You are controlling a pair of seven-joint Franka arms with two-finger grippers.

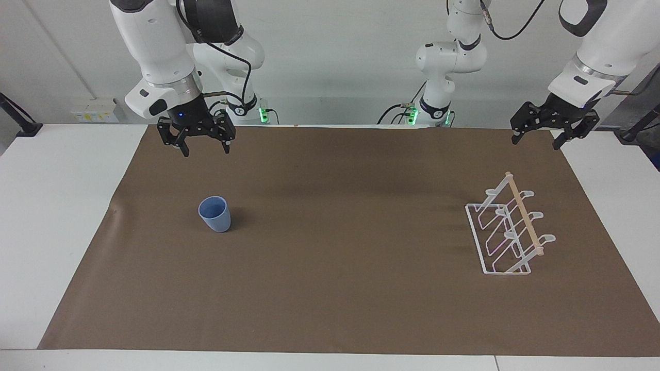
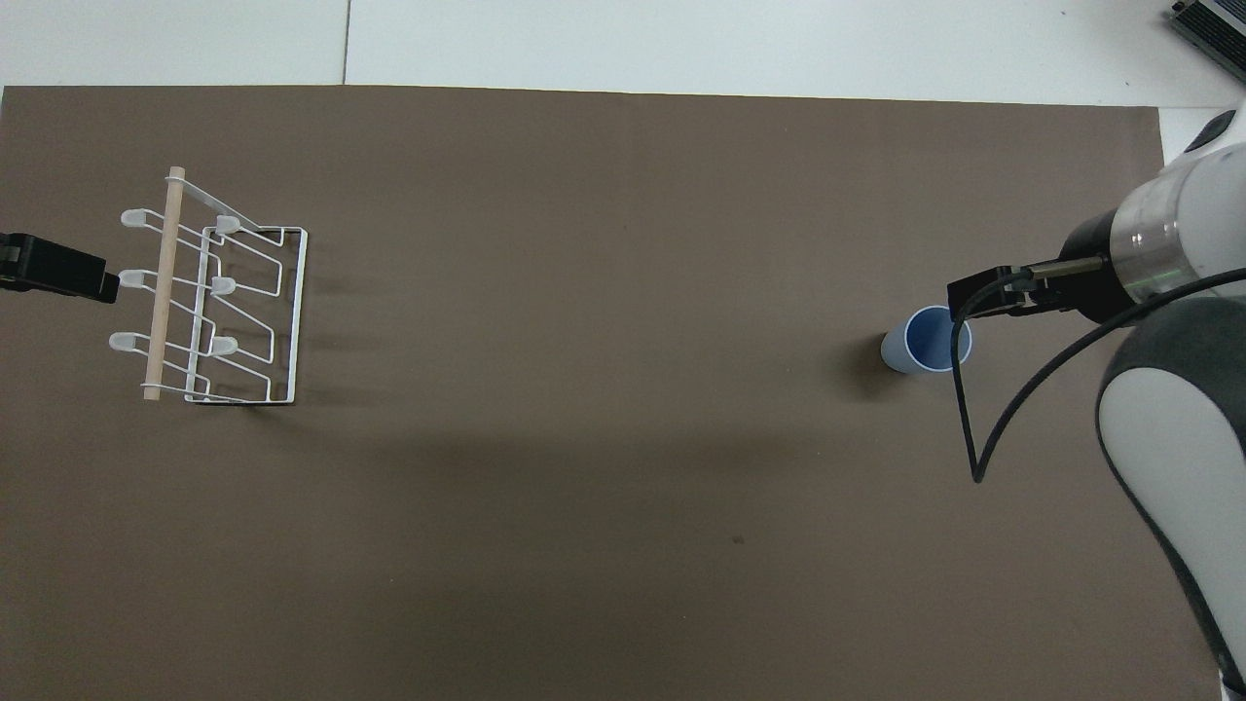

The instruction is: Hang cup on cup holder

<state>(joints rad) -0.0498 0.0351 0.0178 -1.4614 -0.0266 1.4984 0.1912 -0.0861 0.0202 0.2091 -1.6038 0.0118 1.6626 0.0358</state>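
Standing upright on the brown mat (image 1: 330, 288) toward your right arm's end is the cup (image 1: 214, 214), mouth up. Your right gripper (image 1: 205, 148) hangs above the mat, fingers spread, empty. The cup holder (image 1: 508, 232) sits well apart; your left gripper (image 1: 536, 140) waits, spread, empty.

Facing cam: high, across table (image 1: 31, 232), toward robots. Overhead cam: steep down. Both share brown mat (image 1: 330, 288).

Brown mat (image 1: 330, 257) covers most of white table (image 1: 62, 232); table bare along its edges. White socket box (image 1: 95, 110) on wall at right arm's end. Grey device (image 2: 1212, 24) at table corner
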